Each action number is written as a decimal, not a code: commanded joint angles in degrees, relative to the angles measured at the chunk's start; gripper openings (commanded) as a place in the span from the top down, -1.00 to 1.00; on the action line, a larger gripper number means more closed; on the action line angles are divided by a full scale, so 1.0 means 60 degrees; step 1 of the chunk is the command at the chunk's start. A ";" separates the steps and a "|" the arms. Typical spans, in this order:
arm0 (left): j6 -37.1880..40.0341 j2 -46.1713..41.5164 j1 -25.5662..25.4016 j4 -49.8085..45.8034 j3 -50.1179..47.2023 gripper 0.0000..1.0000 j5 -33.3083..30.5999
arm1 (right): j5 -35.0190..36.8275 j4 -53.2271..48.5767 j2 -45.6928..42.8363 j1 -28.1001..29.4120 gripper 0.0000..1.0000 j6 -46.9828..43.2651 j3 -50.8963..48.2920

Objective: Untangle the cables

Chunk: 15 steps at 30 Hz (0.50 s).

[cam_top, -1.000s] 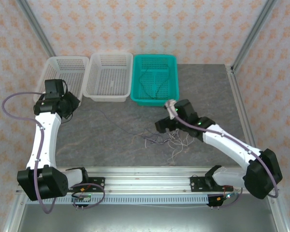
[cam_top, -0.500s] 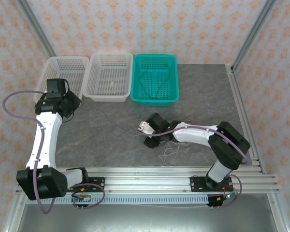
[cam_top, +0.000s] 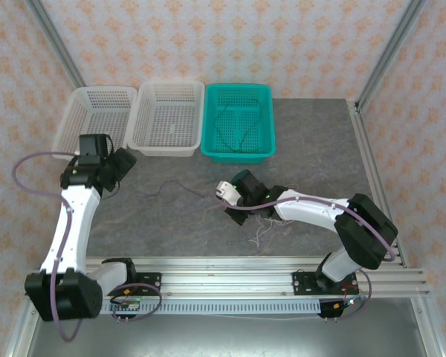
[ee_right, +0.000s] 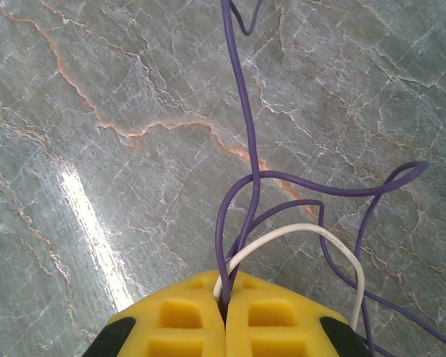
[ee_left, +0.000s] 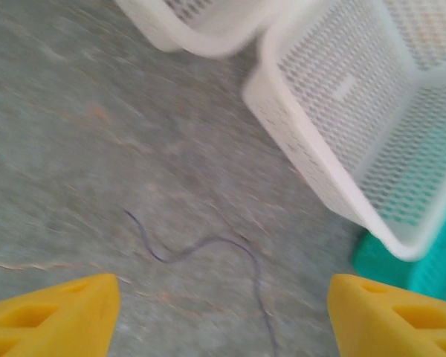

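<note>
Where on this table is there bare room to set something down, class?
Bare table lies right of the teal basket, out to the side rail. Another free patch lies at the near edge, between the left arm and the cables. Crowded: the middle, where the right gripper pinches a purple cable.

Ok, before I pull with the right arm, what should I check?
1. Right gripper shut on the purple cable: ok.
2. Purple cable alone in the grip: cannot tell; the white cable meets the jaws too.
3. Left gripper open, holding nothing: ok.
4. Purple cable free of the white one: not ok; they cross in loops near the grip.
5. Purple cable's far end loose on the table: ok.
</note>
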 commanded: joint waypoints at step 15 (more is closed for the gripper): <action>-0.6378 0.2153 -0.5851 0.5286 -0.1824 -0.46 0.1339 | -0.0580 -0.0263 0.0073 -0.0128 1.00 -0.0031 0.0466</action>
